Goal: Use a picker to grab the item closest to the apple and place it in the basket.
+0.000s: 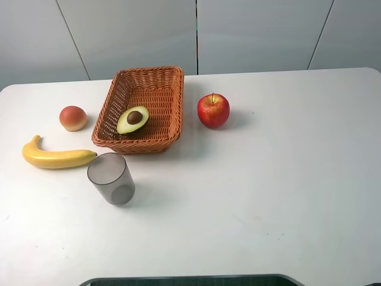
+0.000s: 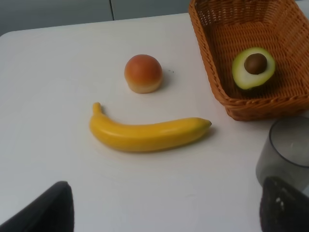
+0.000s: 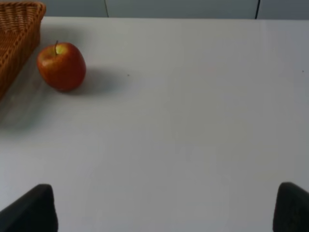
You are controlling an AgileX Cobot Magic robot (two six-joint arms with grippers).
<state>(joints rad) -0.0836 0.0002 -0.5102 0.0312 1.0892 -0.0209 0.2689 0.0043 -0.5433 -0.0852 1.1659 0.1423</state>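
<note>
A red apple (image 1: 213, 110) stands on the white table just right of the woven basket (image 1: 161, 77); the right wrist view also shows the apple (image 3: 61, 66). Inside the basket lies a halved avocado (image 1: 132, 119) with its pit facing up, and the left wrist view has the avocado (image 2: 253, 67) too. My left gripper (image 2: 164, 212) is open, high over the table near the banana, with nothing between its fingers (image 2: 43, 210). My right gripper (image 3: 161, 212) is open over bare table, well away from the apple. Neither gripper appears in the high view.
A yellow banana (image 1: 56, 157) and a small peach-coloured fruit (image 1: 72, 117) lie left of the basket. A grey translucent cup (image 1: 111, 178) stands in front of the basket. The table (image 1: 286, 190) stretches wide on the right.
</note>
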